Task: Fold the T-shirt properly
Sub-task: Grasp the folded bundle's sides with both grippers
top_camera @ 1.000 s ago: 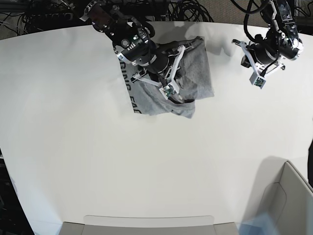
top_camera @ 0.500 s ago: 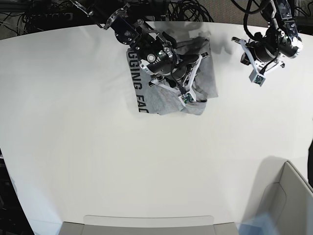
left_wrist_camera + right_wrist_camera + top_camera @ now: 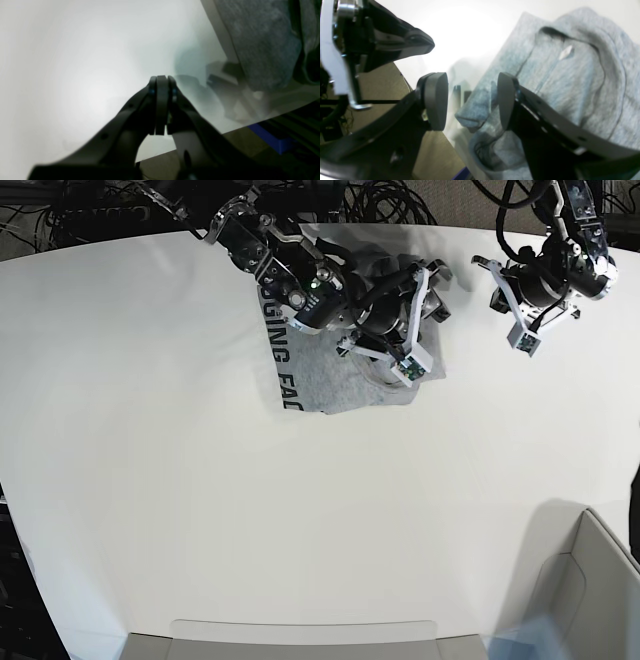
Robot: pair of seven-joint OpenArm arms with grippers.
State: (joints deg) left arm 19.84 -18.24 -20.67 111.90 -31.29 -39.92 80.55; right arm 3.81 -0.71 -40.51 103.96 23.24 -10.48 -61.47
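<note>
The T-shirt (image 3: 330, 375) lies bunched on the white table (image 3: 200, 510) near its far edge, grey, with black lettering running along its left border in the base view. In the right wrist view its cloth (image 3: 570, 82) shows several folds and creases, and one rolled edge sits just between the finger pads without clearly touching either.

The right gripper (image 3: 472, 100) hovers over the shirt's right part with its pads (image 3: 436, 100) spread wide, holding nothing. In the base view that arm (image 3: 300, 275) reaches in from the far edge and covers much of the shirt.

The left gripper (image 3: 161, 107) hangs well apart from the shirt, above bare table near the far right edge, its fingers pressed together on nothing. In the base view it (image 3: 525, 330) sits to the shirt's right. Its own camera shows part of the grey T-shirt at the upper right.

A pale bin (image 3: 585, 590) stands at the near right corner.
</note>
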